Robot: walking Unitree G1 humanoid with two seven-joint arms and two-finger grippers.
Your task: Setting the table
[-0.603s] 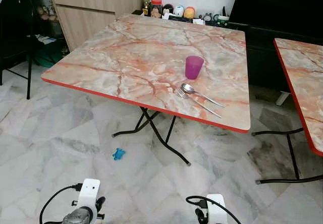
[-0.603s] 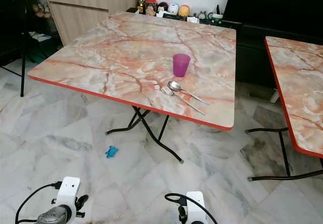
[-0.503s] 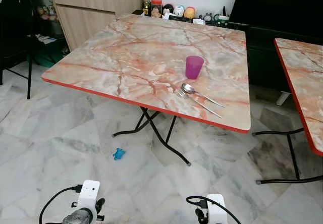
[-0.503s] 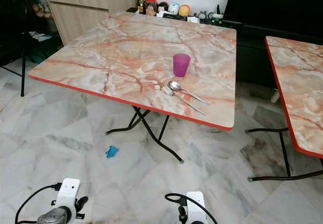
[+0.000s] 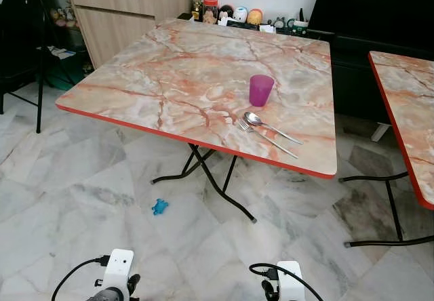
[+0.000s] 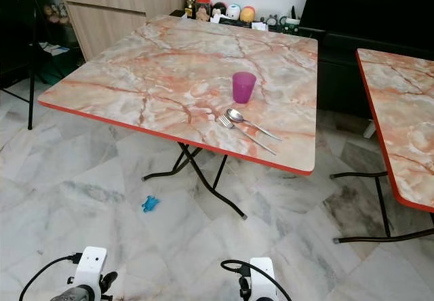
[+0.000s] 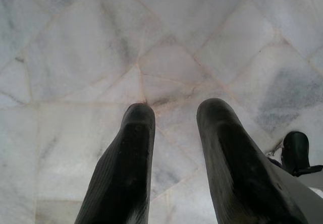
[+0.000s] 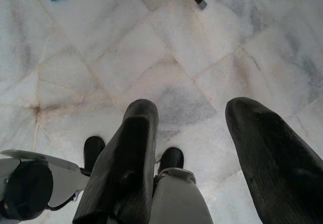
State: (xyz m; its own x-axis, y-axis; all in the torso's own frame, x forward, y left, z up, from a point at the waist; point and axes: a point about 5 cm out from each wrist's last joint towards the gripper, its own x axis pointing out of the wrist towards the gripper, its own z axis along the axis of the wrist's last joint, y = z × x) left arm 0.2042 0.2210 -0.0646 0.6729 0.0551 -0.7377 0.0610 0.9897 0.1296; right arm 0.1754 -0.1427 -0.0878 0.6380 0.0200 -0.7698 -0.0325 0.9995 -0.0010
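A marble-patterned folding table (image 5: 169, 77) with a red edge stands ahead of me. On its right half stands a purple cup (image 5: 260, 89). Just in front of the cup lie a spoon (image 5: 268, 126) and a fork (image 5: 264, 137), side by side. Both arms hang low near the floor. My left gripper (image 7: 174, 114) is open over the marble tiles with nothing between its fingers. My right gripper (image 8: 194, 114) is open too, above my own feet, and holds nothing.
A second marble table (image 5: 410, 111) stands to the right with a gap between the two. A wooden cabinet (image 5: 129, 9) and a shelf of small items (image 5: 237, 15) lie behind. A small blue toy (image 5: 160, 207) lies on the floor under the table's front edge.
My left arm's wrist has sunk a little lower at the bottom of the head views. The table and the things on it have not moved.
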